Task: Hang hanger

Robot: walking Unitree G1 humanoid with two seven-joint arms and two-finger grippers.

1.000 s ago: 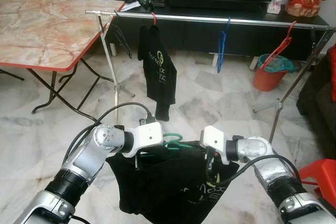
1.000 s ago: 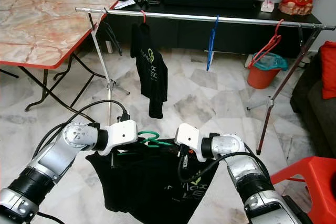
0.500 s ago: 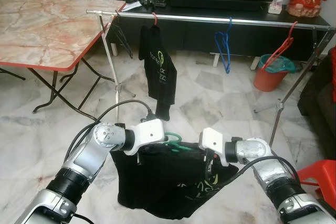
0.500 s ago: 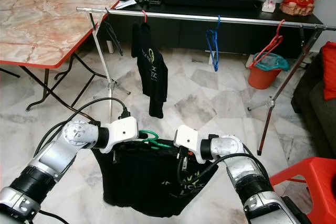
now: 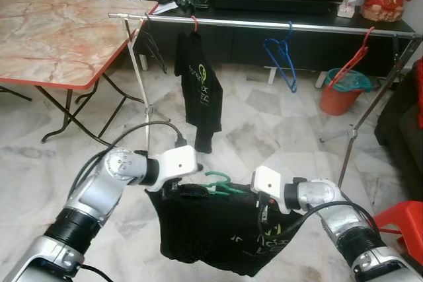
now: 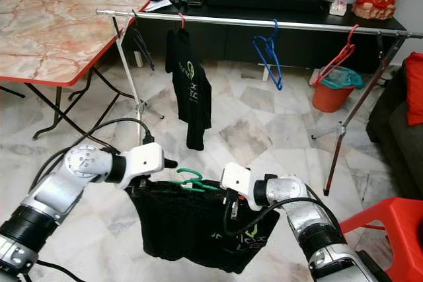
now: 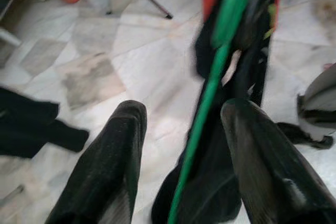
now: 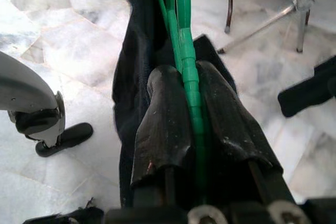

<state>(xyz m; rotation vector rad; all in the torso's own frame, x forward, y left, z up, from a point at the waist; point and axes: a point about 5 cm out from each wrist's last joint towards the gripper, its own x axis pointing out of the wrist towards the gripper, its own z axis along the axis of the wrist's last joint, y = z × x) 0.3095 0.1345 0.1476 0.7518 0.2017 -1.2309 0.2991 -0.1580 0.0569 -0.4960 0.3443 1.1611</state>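
The right gripper (image 8: 191, 114) is clamped on the ribbed green plastic hanger (image 8: 181, 40), whose bar runs up between its two black fingers (image 8: 163, 124); most of that bar shows plainly against the folds of the black shirt (image 5: 211, 229). In the left wrist view the left gripper (image 7: 181, 129) stands spread, with the thin hanger bar passing through the gap and touching neither finger, though the picture is blurred there. From the head views the hanger's hook (image 5: 218, 179) pokes up between the two grippers, and the limp shirt hangs below both of them, its pale logo creased and unreadable. Well beyond the grippers a metal rail (image 5: 264, 24) carries another black shirt (image 5: 200, 90), a blue hanger (image 5: 283, 57) and a red hanger (image 5: 353, 57).
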